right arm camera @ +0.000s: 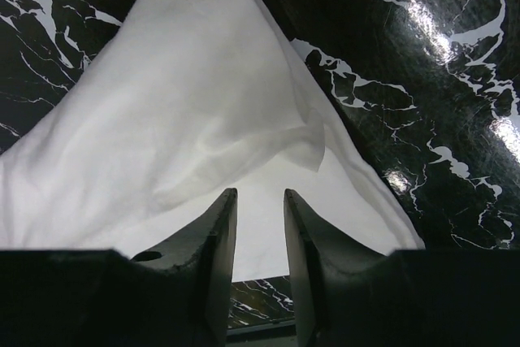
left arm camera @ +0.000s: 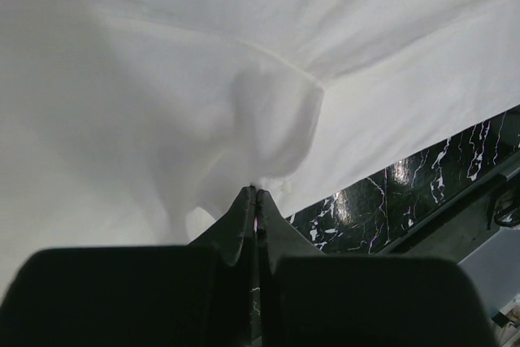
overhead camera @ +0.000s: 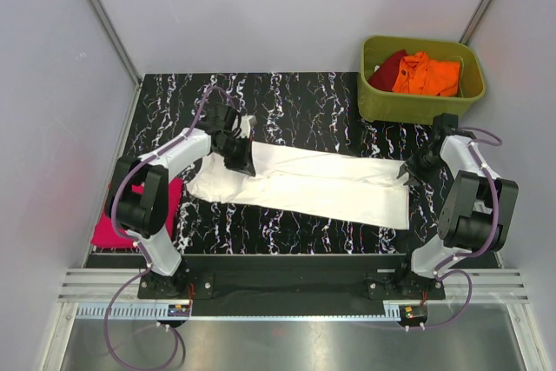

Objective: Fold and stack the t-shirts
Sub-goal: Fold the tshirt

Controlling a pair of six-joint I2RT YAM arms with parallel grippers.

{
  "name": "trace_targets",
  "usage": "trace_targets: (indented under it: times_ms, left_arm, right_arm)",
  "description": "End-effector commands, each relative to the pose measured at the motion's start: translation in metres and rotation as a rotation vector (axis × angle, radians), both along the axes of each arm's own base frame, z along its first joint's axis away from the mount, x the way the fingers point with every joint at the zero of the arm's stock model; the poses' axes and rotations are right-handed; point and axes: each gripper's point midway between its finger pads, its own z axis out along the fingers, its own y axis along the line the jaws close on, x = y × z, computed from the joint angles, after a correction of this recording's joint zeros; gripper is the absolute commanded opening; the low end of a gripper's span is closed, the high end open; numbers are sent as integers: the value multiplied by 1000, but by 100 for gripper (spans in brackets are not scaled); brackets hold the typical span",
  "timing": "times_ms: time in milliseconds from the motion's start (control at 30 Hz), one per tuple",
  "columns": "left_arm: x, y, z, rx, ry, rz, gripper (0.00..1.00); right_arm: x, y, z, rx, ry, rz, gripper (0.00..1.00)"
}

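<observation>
We are seeing the white t-shirt [overhead camera: 321,187] lying as a long folded band across the middle of the table [overhead camera: 313,102], running from left to right. The left pincer [left arm camera: 256,201] is pinching the shirt's left end, jaws pressed together with a bunched bit of cloth caught at the tips. The right pincer [right arm camera: 260,201] is sitting at the shirt's right end, jaws standing narrowly apart. White cloth is showing through the gap, and we cannot tell whether the tips are touching it. The pink t-shirt [overhead camera: 109,230] is lying at the near left edge of the table, partly hidden under the left arm. The olive tub [overhead camera: 382,102] is standing at the far right corner. It is holding the orange t-shirt [overhead camera: 427,76] and the dark red t-shirt [overhead camera: 389,65], both crumpled, with the red one on the left.
</observation>
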Motion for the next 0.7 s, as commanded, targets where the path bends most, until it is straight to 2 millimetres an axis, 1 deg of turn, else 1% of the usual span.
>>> trace_targets:
  times_ms: [0,33,100,200,233,267,333,367,400,500,533,600,633,667]
  left_arm:
    - [-15,-3,7,-39,8,-7,0]
    - [-17,-1,5,-32,11,-5,0]
    - [-20,4,1,-4,20,-2,0]
    - [-26,8,-7,14,40,-11,0]
    - [-26,7,-8,13,41,-15,0]
    - [-23,5,-8,8,42,-17,0]
    - [-20,2,-7,-5,47,-17,0]
    - [-16,-1,-5,-12,44,-17,0]
    - [-14,-3,-4,-20,44,-17,1]
    - [-7,-6,0,-25,33,-21,14]
    - [-7,-6,1,-27,30,-26,20]
    - [-5,-5,4,-27,22,-27,27]
    - [-6,-5,7,-25,17,-35,33]
    - [-5,-5,11,-27,8,-34,36]
  right_arm:
    - [18,-7,14,-34,-67,-34,36]
    - [20,-8,15,-35,-67,-32,36]
    - [18,-8,6,-30,-32,-30,36]
    - [10,-7,-9,-25,14,-26,36]
    - [3,-6,-16,-23,37,-26,36]
    - [1,-5,-19,-22,40,-28,35]
    - [-7,-6,-26,-33,59,-28,30]
    - [-8,-7,-26,-40,58,-28,27]
    - [-9,-9,-27,-51,61,-31,22]
    - [-15,-15,-34,-88,88,-30,15]
    - [-18,-20,-37,-114,104,-31,13]
    - [-20,-25,-47,-137,136,-28,13]
    - [-20,-27,-50,-140,147,-28,12]
    - [-22,-28,-53,-136,163,-28,11]
